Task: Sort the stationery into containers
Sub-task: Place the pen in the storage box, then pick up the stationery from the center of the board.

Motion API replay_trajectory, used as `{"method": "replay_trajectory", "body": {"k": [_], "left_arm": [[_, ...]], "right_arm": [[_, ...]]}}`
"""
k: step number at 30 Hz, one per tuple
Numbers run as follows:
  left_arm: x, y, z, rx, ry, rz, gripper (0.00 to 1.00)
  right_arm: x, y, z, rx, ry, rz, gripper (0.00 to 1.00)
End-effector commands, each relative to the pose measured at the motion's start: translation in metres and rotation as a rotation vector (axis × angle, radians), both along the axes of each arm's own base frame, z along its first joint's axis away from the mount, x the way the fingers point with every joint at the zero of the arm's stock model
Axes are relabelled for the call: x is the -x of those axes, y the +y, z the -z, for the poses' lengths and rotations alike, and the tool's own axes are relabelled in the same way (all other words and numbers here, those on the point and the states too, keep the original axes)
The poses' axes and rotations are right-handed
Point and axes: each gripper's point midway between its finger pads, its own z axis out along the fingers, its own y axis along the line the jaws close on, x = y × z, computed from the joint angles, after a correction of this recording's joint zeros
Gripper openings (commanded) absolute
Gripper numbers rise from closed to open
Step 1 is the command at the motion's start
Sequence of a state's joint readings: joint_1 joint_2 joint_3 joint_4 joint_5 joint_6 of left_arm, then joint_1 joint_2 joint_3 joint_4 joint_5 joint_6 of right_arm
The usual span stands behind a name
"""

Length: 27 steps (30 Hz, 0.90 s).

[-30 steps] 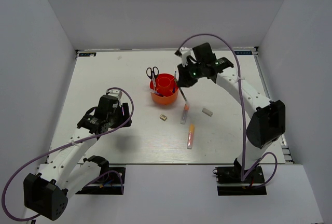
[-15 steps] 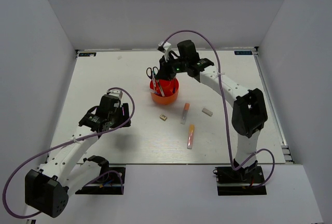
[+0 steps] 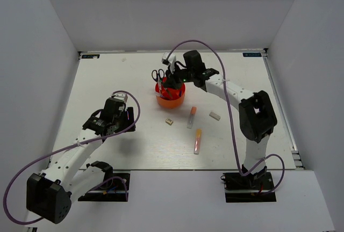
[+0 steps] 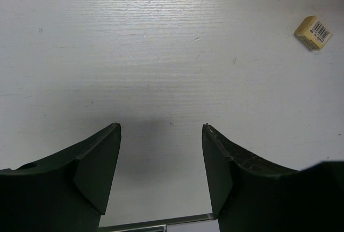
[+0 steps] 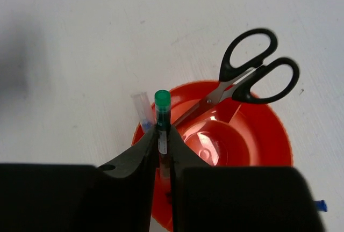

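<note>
Nearest you, the left tool hangs over the surface, jaws wide apart and holding nothing; the block lies off to one side, apart. Further out, a marker and a second marker lie loose on the surface, with the eraser near them, all outside the organiser. At the far end the right tool is above the organiser, jaws nearly closed and pinching the green pen, which stands roughly upright; its lower end is hidden by the tool, so how deep it sits cannot be told. The blue pen stands just beside it, and the scissors sit blades-down with handles leaning out over the rim.

Risks, as a judgement: if you let go while the pen's tip rests on a divider rather than the floor, it may topple out over the rim. The tool's fingers are close to the blue pen, so opening or lifting off at a slant could drag that pen out. Pressing down could tip or slide the organiser, and the leaning scissors would go with it
</note>
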<state>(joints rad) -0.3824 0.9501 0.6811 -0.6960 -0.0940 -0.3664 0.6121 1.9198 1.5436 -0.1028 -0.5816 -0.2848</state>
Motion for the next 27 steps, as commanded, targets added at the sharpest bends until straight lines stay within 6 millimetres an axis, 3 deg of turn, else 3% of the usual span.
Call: {"method": "replay_trajectory", "body": {"k": [1,2,3,7,8,11,12,14,15,16,17,18,19,20,21,22,23,24,25,27], "left_arm": [[-0.003,-0.002,-0.001,0.011,-0.015,0.009,0.72],[-0.002,-0.002,0.0,0.011,-0.011,0.011,0.72],[-0.002,-0.004,0.0,0.018,-0.012,0.017,0.72],[-0.002,-0.009,0.0,0.042,-0.004,0.035,0.72],[-0.001,-0.012,0.0,0.054,-0.001,0.048,0.62],[-0.001,-0.022,0.003,0.091,0.012,0.075,0.28],[-0.004,-0.027,0.002,0.115,0.018,0.073,0.08],[-0.003,-0.04,-0.001,0.168,0.04,0.103,0.0],[-0.011,-0.047,-0.006,0.185,0.043,0.087,0.0],[-0.006,-0.062,-0.008,0.181,0.044,0.136,0.0],[-0.012,-0.064,-0.01,0.155,0.021,0.128,0.0],[-0.015,-0.083,-0.014,0.156,0.035,0.144,0.0],[-0.008,-0.094,-0.012,0.148,0.063,0.166,0.14],[-0.015,-0.092,-0.004,0.084,0.067,0.123,0.28],[-0.023,-0.101,-0.013,0.131,0.069,0.034,0.44],[-0.025,-0.104,0.003,0.109,0.118,-0.007,0.61],[-0.029,-0.112,0.001,0.178,0.138,-0.103,0.63],[-0.031,-0.117,0.005,0.216,0.166,-0.18,0.65],[-0.033,-0.119,0.017,0.21,0.2,-0.216,0.65],[-0.042,-0.131,0.015,0.281,0.215,-0.299,0.65]], "right_arm": [[0.003,0.002,-0.002,0.007,-0.096,-0.039,0.17],[0.009,0.001,-0.003,0.005,-0.09,-0.053,0.24],[0.011,0.0,-0.003,0.004,-0.091,-0.057,0.4],[0.023,-0.002,-0.01,0.014,-0.088,-0.068,0.57],[0.024,-0.003,-0.019,0.006,-0.097,-0.06,0.58],[0.028,-0.009,-0.037,-0.004,-0.082,-0.02,0.56],[0.029,-0.013,-0.049,-0.014,-0.092,-0.002,0.48],[0.024,-0.028,-0.045,0.038,-0.052,0.11,0.21],[0.028,-0.039,-0.058,0.034,-0.029,0.169,0.0],[0.027,-0.056,-0.039,0.099,0.015,0.255,0.0],[0.033,-0.067,-0.03,0.13,0.082,0.31,0.0],[0.027,-0.086,-0.029,0.16,0.082,0.413,0.0],[0.042,-0.101,0.001,0.238,0.152,0.42,0.0],[0.053,-0.112,0.017,0.293,0.206,0.423,0.03],[0.057,-0.119,0.024,0.316,0.234,0.43,0.26],[0.066,-0.131,0.043,0.357,0.285,0.44,0.55],[0.077,-0.138,0.048,0.384,0.324,0.445,0.58],[0.085,-0.152,0.066,0.418,0.365,0.472,0.58],[0.084,-0.159,0.058,0.394,0.353,0.497,0.46],[0.088,-0.178,0.074,0.42,0.388,0.56,0.23]]}}
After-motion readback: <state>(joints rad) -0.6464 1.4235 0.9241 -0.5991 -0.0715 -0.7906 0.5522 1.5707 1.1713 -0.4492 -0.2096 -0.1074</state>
